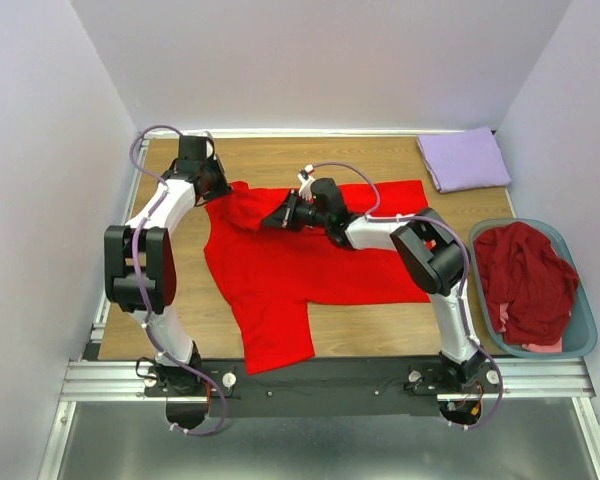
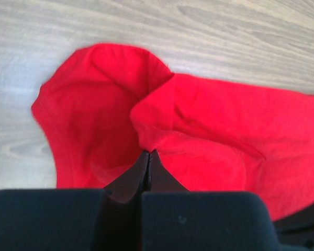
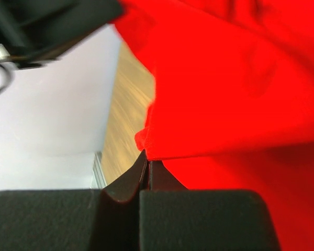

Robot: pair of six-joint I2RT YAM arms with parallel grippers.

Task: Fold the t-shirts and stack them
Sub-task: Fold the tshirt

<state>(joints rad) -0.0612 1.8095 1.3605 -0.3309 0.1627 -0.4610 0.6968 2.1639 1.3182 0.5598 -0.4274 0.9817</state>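
Wooden table (image 1: 280,160): left gripper (image 2: 148,153) and right gripper (image 3: 146,158) clamp the red t-shirt (image 1: 310,262) mid-fold; lavender t-shirt (image 1: 465,158) folded upper right, maroon t-shirts (image 1: 525,275) await.

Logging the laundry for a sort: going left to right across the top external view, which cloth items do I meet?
red t-shirt → lavender t-shirt → maroon t-shirts, heaped in the teal basket.

Wooden table (image 1: 380,160) carrying three things. Bright red t-shirt (image 1: 300,270) lying spread over middle, reaching near edge, bunching up toward far left corner. Folded lavender t-shirt (image 1: 464,159) lying at far right corner. Teal basket (image 1: 583,335) sitting at right edge, toward near right corner.
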